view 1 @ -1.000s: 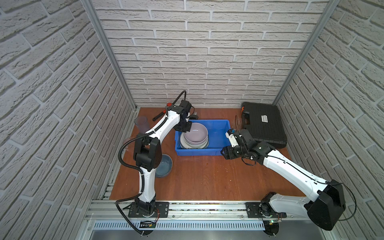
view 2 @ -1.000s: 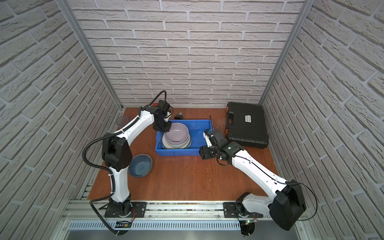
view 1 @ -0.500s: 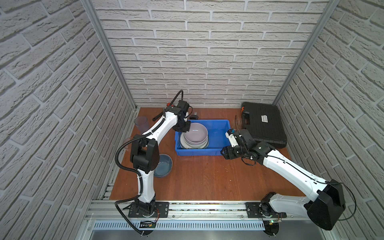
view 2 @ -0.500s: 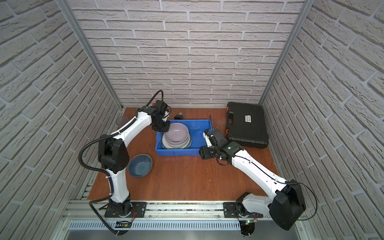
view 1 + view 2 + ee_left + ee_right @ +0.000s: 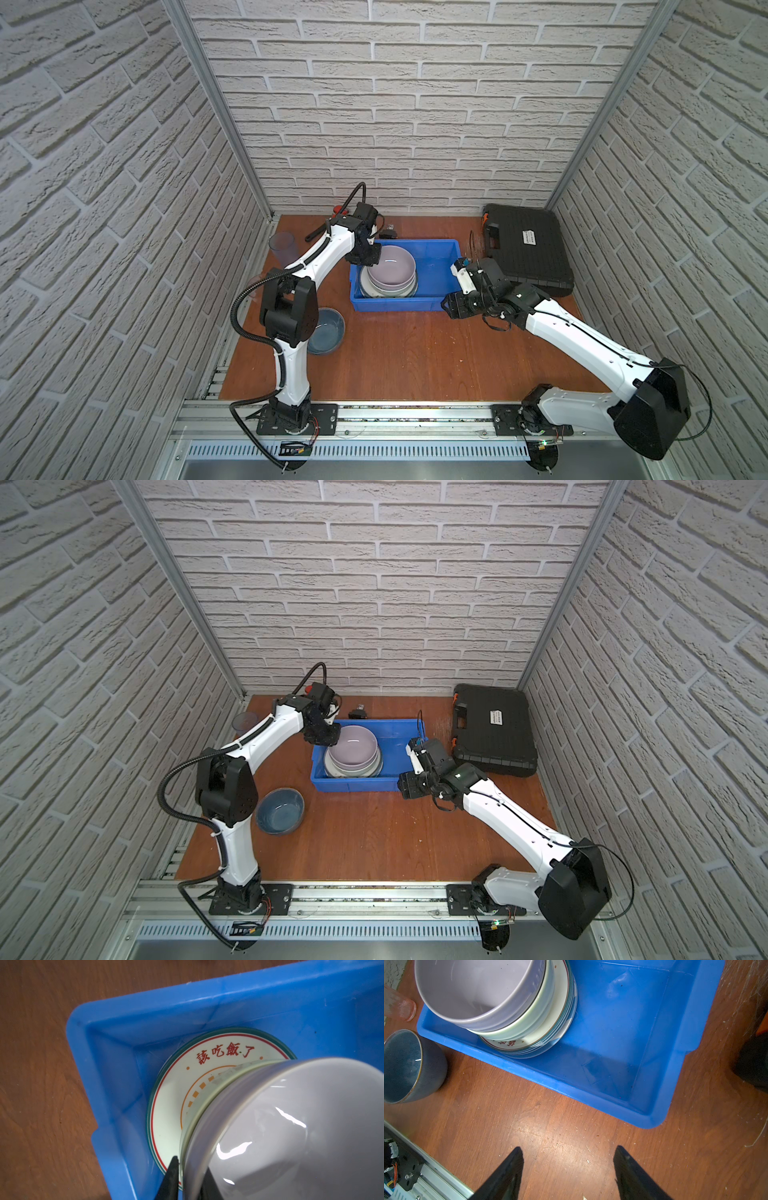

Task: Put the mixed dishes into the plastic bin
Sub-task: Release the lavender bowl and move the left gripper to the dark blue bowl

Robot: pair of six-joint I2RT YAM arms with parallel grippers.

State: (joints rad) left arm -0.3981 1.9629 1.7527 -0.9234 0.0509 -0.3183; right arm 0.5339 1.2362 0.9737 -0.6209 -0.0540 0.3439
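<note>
My left end effector [image 5: 192, 1164]: straddles the rim of the round lilac ceramic bowl [image 5: 390, 266]; pinching or loose, I cannot tell.
Bowl: nested in a pale green bowl [image 5: 533, 1018] inside the bright blue plastic bin [image 5: 399, 303], saving room.
My right end effector [image 5: 569, 1148]: apart, empty, clear of the bin.

Three bowls are present: lilac bowl [image 5: 391, 266], pale green bowl [image 5: 533, 1016], dark blue bowl [image 5: 279, 810]. Two tumblers stand out, one bluish tumbler [image 5: 283, 248] and one pink tumbler [image 5: 398, 1004]; one blue bin [image 5: 415, 305]; one black tool case [image 5: 525, 249]. One lettered plate [image 5: 171, 1086] tops further plates, count indeterminate.

Plate [image 5: 172, 1086] is showing red characters 該吃飯了 along its rim; white sticker [image 5: 528, 240] on the black case [image 5: 540, 266] is looking too tiny to read.
</note>
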